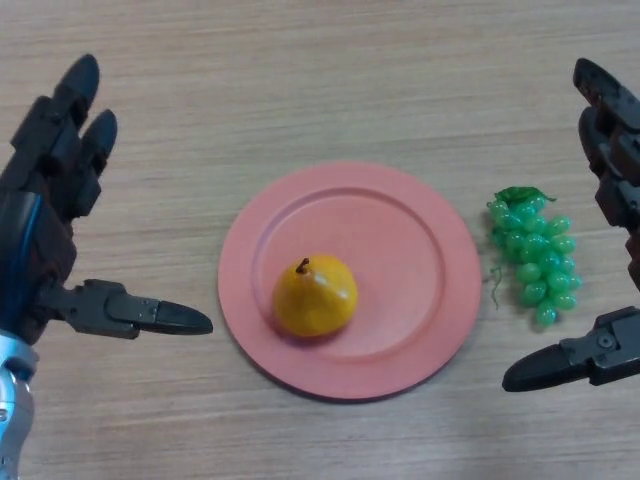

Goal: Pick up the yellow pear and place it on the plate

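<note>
A yellow pear (315, 296) with a short brown stem lies on the pink plate (400, 215), in the plate's front left part. My left hand (45, 200) hovers at the view's left edge, open, its thumb pointing toward the plate and stopping short of the rim. At the right edge my right hand (610, 150) is open too, thumb low and fingers high, with nothing held. Neither hand touches the pear or the plate.
A bunch of green grapes (535, 255) lies on the wooden table (300, 80) just right of the plate, between the plate and my right hand.
</note>
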Controlling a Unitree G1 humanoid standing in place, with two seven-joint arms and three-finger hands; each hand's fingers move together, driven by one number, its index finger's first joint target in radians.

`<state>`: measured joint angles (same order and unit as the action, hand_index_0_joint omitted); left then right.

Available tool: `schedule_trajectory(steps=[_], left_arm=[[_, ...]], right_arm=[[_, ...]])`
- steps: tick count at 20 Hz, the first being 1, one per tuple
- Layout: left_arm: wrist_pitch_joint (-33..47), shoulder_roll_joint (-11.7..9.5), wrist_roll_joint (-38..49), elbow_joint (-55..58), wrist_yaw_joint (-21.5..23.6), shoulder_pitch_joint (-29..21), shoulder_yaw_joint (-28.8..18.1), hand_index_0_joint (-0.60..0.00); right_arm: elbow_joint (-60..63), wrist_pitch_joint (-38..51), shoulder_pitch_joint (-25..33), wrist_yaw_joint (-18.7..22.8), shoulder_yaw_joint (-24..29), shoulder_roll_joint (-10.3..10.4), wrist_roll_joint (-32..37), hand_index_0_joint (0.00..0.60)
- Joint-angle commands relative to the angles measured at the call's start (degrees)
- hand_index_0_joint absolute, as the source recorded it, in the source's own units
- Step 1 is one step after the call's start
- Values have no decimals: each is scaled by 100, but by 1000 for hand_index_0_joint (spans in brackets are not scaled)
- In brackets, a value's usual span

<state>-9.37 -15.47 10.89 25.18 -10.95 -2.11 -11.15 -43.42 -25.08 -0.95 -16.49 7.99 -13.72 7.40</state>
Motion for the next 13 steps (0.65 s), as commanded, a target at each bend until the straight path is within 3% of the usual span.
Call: schedule_trajectory(steps=[1,5,8,13], left_arm=[[230,-241,231,474,47,-148,-322,0],[121,-321,192,600,-97,-110,-579,0],[336,-211,-78,719,57,-1,-433,0],[-246,-221,327,1085,-1,10,-586,0]], right_arm=[[-199,826,240,88,12,-177,143,0],[-173,834,289,133,-91,-153,129,0],[-187,799,306,156,-171,-147,94,0],[-250,751,305,136,-165,-138,80,0]])
